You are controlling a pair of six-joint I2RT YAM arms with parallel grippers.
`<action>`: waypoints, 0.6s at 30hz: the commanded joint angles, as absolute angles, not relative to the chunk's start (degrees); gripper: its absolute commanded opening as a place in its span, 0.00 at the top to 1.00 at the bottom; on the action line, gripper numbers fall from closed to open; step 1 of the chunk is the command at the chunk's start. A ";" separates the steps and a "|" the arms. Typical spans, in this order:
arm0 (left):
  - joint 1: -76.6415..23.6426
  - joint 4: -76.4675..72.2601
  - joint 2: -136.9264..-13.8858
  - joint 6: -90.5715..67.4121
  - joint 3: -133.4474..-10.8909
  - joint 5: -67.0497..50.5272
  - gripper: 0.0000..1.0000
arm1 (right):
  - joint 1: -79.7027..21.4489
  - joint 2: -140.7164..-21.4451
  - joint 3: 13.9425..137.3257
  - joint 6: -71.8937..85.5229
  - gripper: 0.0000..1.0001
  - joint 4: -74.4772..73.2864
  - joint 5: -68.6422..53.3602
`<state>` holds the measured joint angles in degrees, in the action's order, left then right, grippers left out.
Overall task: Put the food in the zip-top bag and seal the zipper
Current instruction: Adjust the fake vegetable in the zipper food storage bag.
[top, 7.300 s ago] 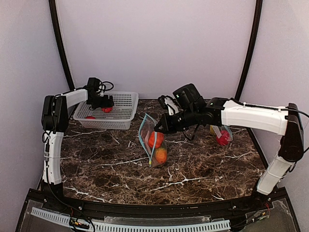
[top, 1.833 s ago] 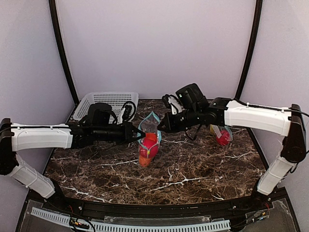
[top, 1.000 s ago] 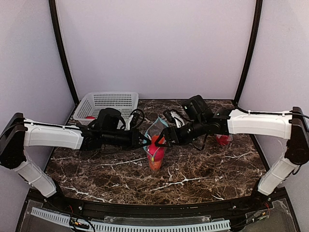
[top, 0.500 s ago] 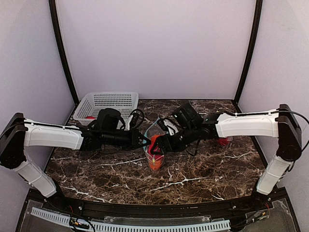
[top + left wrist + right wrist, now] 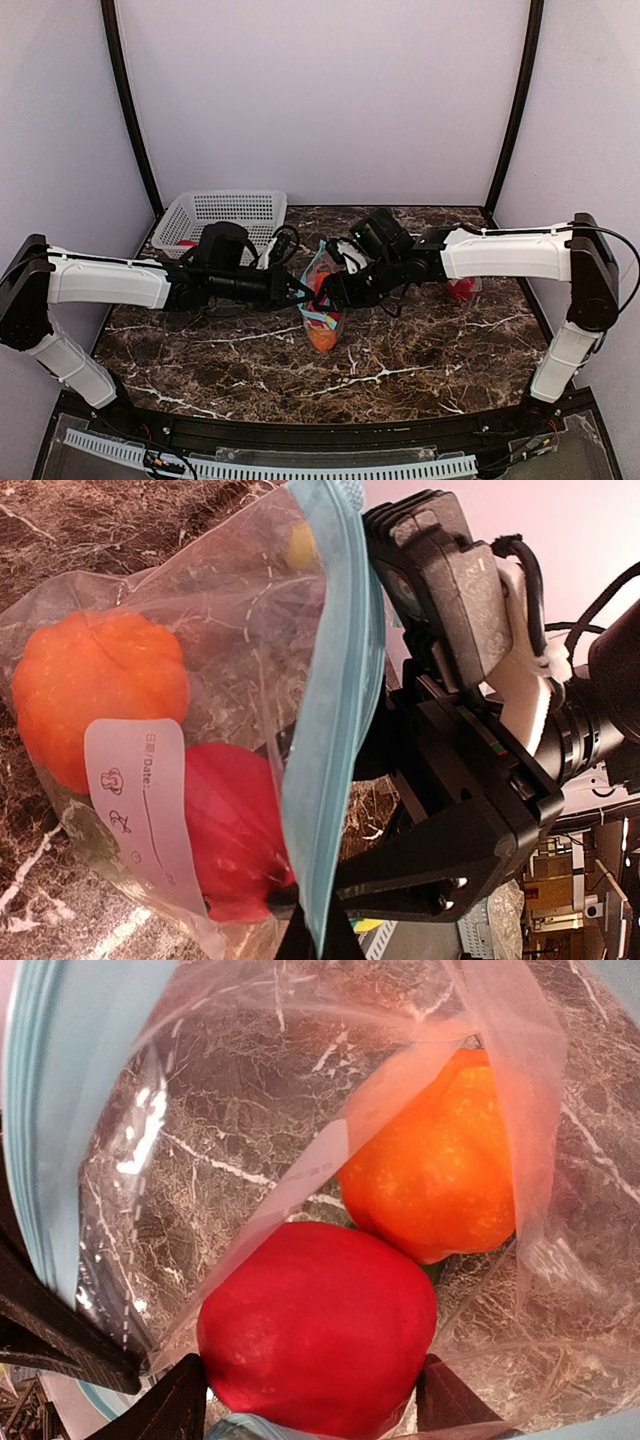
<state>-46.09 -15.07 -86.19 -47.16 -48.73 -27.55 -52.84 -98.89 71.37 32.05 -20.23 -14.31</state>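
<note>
The zip-top bag (image 5: pixel 320 322) stands mid-table, and the food inside it is an orange fruit (image 5: pixel 440 1180) and a red fruit (image 5: pixel 320 1330). My left gripper (image 5: pixel 304 292) is shut on the bag's blue zipper strip (image 5: pixel 335 680) at its near end (image 5: pixel 312 935). My right gripper (image 5: pixel 330 297) reaches the bag's mouth from the other side. Its jaws stand wide apart, and its fingers (image 5: pixel 185 1405) flank the red fruit down inside the bag. Whether they touch it I cannot tell. One right finger (image 5: pixel 420 870) lies just outside the zipper strip.
A white mesh basket (image 5: pixel 228 212) stands at the back left with a red piece (image 5: pixel 186 243) in it. A second small bag with something red (image 5: pixel 462 290) lies behind the right arm. Purple walls close in the marble table (image 5: pixel 420 370).
My right gripper has moved left onto the bag's mouth and its jaws have narrowed. The left gripper has kept its hold on the zipper strip.
</note>
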 commanded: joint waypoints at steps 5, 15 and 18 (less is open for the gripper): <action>-46.14 -16.52 -81.16 -48.06 -50.79 -30.15 0.99 | -52.91 -100.01 72.26 32.28 0.32 -21.62 -11.35; -46.14 -9.74 -80.09 -44.92 -49.61 -24.35 0.99 | -52.93 -97.22 72.30 32.64 0.25 -21.58 -13.55; -46.14 -6.62 -79.90 -42.97 -49.45 -21.53 0.99 | -52.91 -93.62 71.99 32.65 0.17 -21.33 -13.21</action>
